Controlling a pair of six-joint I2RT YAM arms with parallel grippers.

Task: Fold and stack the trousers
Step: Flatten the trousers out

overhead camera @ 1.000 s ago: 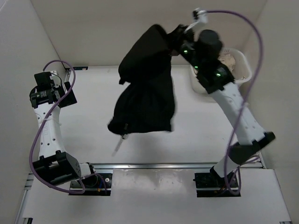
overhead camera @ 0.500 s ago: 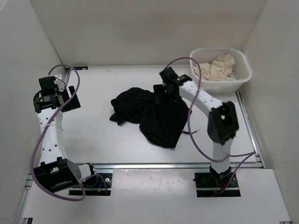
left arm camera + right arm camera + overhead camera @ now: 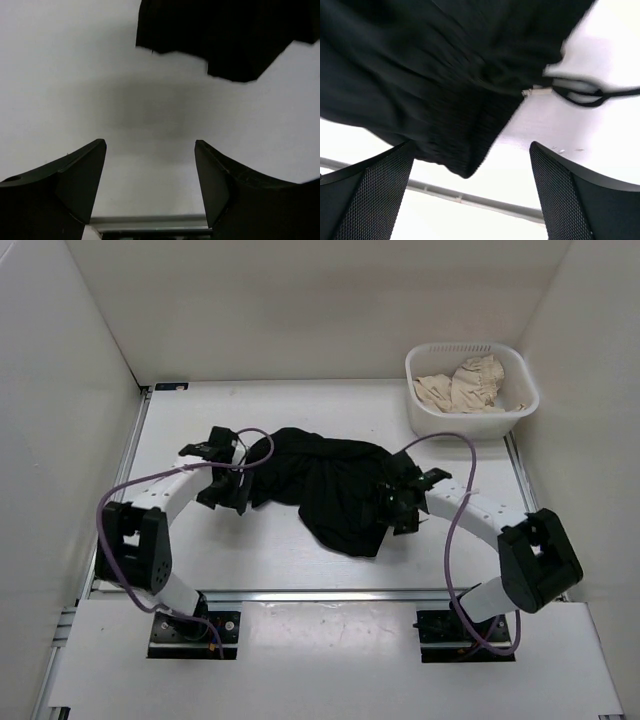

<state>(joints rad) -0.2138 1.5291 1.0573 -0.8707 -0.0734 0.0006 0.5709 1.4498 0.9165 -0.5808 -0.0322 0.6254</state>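
The black trousers [image 3: 330, 485] lie crumpled in a heap in the middle of the table. My left gripper [image 3: 224, 496] hangs low at the heap's left edge. In the left wrist view it [image 3: 150, 145] is open over bare table, with the trousers [image 3: 225, 35] just ahead of the fingertips. My right gripper [image 3: 394, 504] sits at the heap's right edge. In the right wrist view it [image 3: 471, 147] is open, a fold of the trousers [image 3: 445, 75] reaches between its fingers, and a drawstring [image 3: 575, 90] lies on the table beside it.
A white basket [image 3: 418, 412] stands at the back right with a beige cloth [image 3: 465, 385] in it. White walls close in the table on three sides. A metal rail [image 3: 330, 593] runs along the near edge.
The trousers, held high by the right gripper, were let go and now lie on the table. The right arm has swung down to their right edge; the left arm has come in to their left edge.
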